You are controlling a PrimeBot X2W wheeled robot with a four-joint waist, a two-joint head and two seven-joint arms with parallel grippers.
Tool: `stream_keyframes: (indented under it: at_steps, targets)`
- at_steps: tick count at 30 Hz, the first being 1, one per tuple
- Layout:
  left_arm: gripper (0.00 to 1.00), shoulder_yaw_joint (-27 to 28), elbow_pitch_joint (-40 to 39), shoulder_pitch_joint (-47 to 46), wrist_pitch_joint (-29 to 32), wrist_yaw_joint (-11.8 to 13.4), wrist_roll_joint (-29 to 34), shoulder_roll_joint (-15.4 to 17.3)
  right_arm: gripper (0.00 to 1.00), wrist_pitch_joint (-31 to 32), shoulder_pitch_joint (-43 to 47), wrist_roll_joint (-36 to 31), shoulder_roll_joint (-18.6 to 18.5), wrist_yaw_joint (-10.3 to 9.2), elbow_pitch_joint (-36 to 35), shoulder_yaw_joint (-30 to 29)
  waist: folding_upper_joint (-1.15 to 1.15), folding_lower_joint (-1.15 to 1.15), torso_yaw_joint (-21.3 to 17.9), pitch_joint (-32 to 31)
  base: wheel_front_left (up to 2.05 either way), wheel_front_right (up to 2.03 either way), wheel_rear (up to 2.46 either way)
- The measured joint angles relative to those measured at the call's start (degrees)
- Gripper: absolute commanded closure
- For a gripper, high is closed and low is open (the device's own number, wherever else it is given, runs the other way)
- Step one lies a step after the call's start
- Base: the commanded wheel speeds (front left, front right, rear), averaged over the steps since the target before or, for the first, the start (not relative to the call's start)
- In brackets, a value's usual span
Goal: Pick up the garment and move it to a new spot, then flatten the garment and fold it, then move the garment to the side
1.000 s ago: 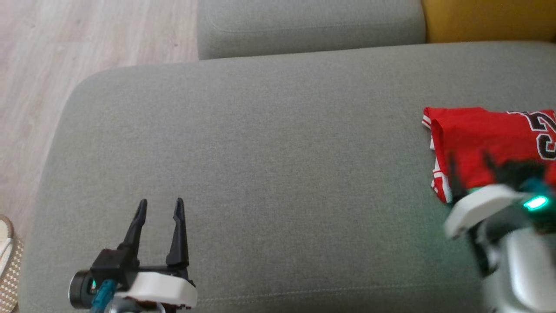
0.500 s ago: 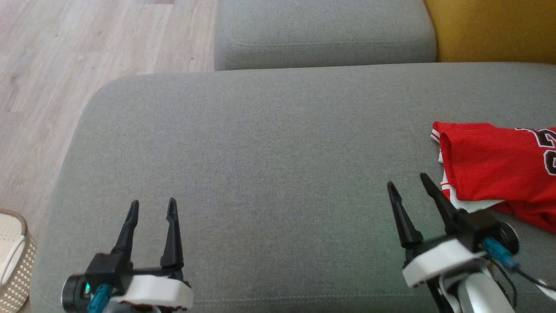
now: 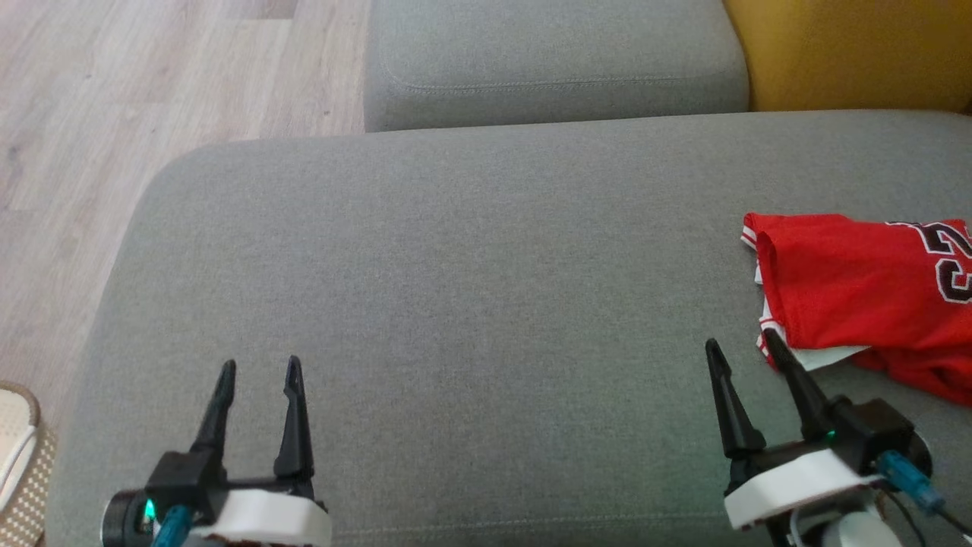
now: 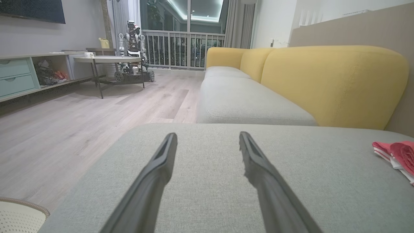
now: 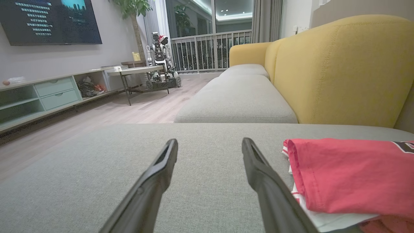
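Head: found garment (image 3: 858,296) folded at seat cushion's (image 3: 486,304) right side, just beside right gripper (image 3: 742,342); left gripper (image 3: 260,363) well apart; both splayed, empty. Left wrist: glimpsed its red edge (image 4: 394,155). Right wrist: feared snagging loose layers on a fingertip (image 5: 250,145), undoing the fold.

The left tool (image 3: 260,363) and right tool (image 3: 741,339) each have two long, tapering black fingers on a black block joined to a white shell, with a teal cable plug and small green light.
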Motion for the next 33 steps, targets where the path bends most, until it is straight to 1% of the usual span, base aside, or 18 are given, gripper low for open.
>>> stream_keyframes:
  at_steps: [1, 5, 7, 11, 17, 33]
  targets:
    - [1.00, -0.07, 0.38, 0.01, 0.05, 0.02, 0.00, 0.01, 1.00, 0.02, 0.03, -0.01, 0.01, 0.00, 0.36, 0.02, 0.00, 0.00, -0.02, -0.04, 0.00, 0.00, 0.00]
    - [1.00, -0.25, 4.26, 1.99, 0.14, 0.02, -0.18, 0.00, 1.00, 0.19, 1.75, 0.04, 0.03, 0.00, 4.23, 0.27, 0.00, 0.00, -0.07, -0.02, 0.00, 0.00, 0.00]
    - [1.00, -0.23, 4.63, 3.00, 0.20, 0.02, -1.41, 0.01, 1.00, 0.35, 2.76, 1.13, 0.04, 0.00, 4.76, 0.31, 0.00, 0.00, -0.14, 0.04, 0.00, 0.00, 0.00]
    - [1.00, -0.19, 4.64, 2.62, 0.69, -0.04, -4.31, 0.03, 1.00, 0.86, 2.46, 4.01, 0.04, 0.00, 4.77, 0.30, 0.00, 0.00, -0.28, 0.15, 0.00, 0.00, 0.00]
    - [1.00, -0.08, 5.37, 2.41, 1.62, -1.02, -8.72, 0.10, 1.00, 1.51, 2.42, 8.24, 0.03, 0.00, 4.81, 0.24, 0.00, 0.00, -0.49, 0.30, 0.00, 0.00, 0.00]
    - [1.00, 0.49, 7.23, 0.26, 3.70, -2.50, -20.23, 0.25, 1.00, 3.81, 1.76, 19.35, -0.05, 0.00, 5.26, -0.45, 0.00, 0.00, -1.03, 0.71, 0.00, 0.00, 0.00]
